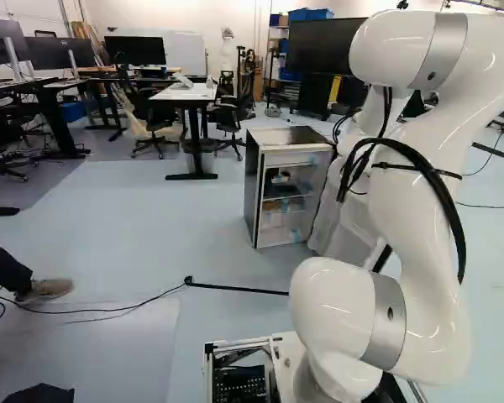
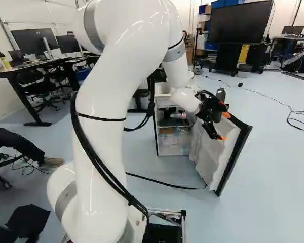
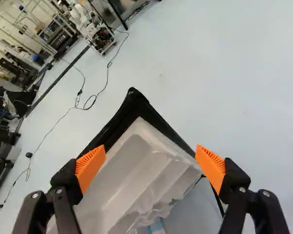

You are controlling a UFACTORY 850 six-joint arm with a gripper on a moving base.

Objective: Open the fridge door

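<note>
Door [image 2: 219, 154] stands wide of fridge [image 1: 277, 189], ahead of my claw [image 3: 150, 163], which is released and spread. Risk: advancing too low, I could snag on the inner shelf [image 3: 136, 156] and drag the fridge askew.

From behind the arm [image 2: 109, 96], my left and right base views face ahead, slightly down, sharing the fridge [image 1: 273, 138]; my wrist view looks closely onto the fridge door [image 3: 136, 163].

Bright, even indoor light fills the room, leaving soft, faint shadows on the smooth pale blue floor [image 1: 151, 243]. Glare streaks the glossy, rounded white robot arm [image 2: 124, 66], and small highlights catch the moulded white plastic door liner [image 3: 136, 163].
</note>
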